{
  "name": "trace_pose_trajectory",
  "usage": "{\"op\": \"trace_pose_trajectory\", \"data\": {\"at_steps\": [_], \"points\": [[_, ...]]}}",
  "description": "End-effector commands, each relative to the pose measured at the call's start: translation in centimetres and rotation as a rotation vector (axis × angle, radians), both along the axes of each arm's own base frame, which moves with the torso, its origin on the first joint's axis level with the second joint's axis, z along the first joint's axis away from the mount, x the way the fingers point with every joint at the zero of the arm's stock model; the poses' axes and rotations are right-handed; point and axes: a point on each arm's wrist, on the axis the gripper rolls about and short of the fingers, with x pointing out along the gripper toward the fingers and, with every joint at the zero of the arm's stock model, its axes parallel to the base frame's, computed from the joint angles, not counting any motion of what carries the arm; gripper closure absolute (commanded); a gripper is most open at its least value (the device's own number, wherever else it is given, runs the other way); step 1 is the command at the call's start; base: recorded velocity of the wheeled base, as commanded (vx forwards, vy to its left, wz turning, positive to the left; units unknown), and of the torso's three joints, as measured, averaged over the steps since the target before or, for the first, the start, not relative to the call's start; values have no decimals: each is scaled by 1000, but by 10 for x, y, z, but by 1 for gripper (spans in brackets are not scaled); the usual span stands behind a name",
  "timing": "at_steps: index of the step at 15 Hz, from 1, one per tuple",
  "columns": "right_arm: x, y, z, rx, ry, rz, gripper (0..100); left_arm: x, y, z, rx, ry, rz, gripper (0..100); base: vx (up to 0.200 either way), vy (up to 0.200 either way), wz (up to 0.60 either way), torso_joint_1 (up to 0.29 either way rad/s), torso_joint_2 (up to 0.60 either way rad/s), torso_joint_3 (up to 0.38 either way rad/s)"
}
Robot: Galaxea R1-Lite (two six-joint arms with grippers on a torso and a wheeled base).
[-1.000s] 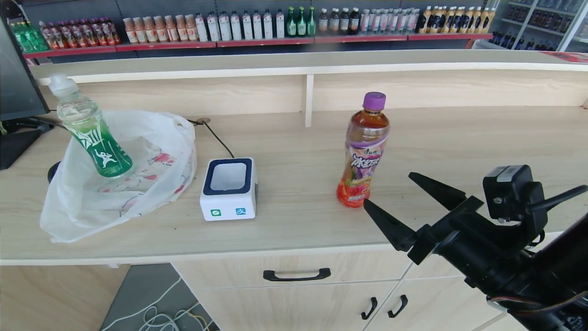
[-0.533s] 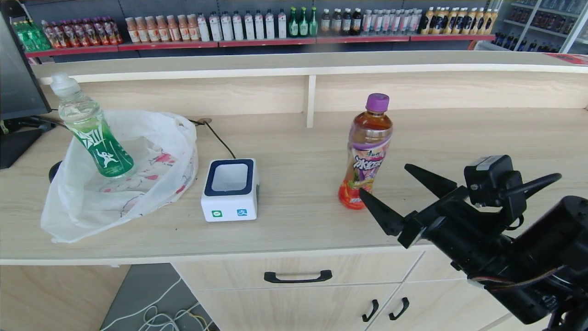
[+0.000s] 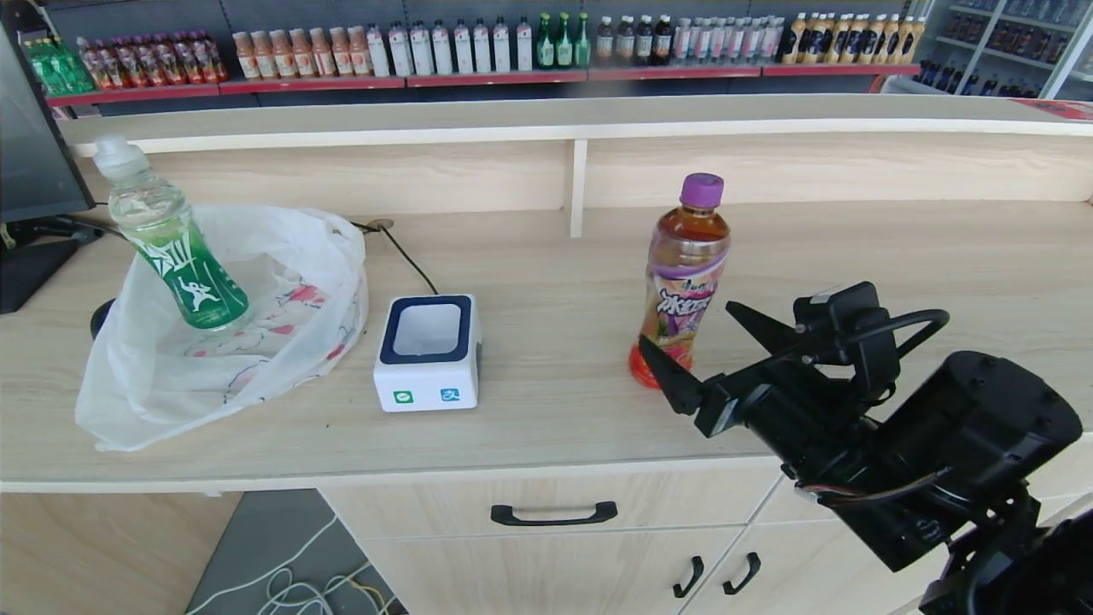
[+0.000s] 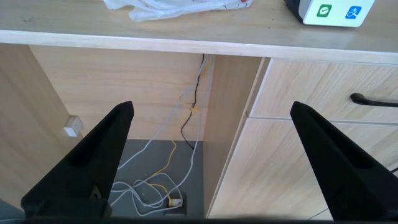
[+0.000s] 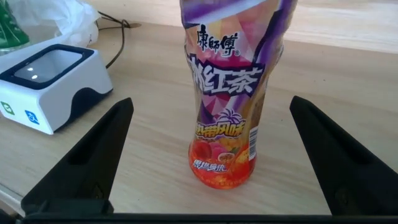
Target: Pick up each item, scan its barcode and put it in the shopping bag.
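right claw (image 3: pixel 710 352) spread wide, tea bottle (image 3: pixel 680 282) upright btwn its tips, not gripped

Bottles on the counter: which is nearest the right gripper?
The purple-capped tea bottle, upright just ahead of the open right gripper. The green-labelled bottle stands far off at the shopping bag, past the scanner.

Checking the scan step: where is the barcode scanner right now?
In the head view the scanner sits on the counter left of centre, between the shopping bag and the tea bottle.
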Motion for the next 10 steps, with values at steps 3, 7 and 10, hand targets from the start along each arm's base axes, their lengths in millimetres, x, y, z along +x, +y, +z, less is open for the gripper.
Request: {"op": "trace_pose_trajectory", "data": {"at_steps": [3, 7, 10], "points": [[10, 15, 0, 27, -6, -35, 0, 0, 0, 0, 0, -1, 1, 0, 0, 0, 0, 0, 0, 0], [21, 30, -3, 68, 4, -77, 0, 0, 0, 0, 0, -1, 1, 0, 0, 0, 0, 0, 0, 0], [33, 38, -5, 72, -9, -83, 0, 0, 0, 0, 0, -1, 1, 0, 0, 0, 0, 0, 0, 0]]}}
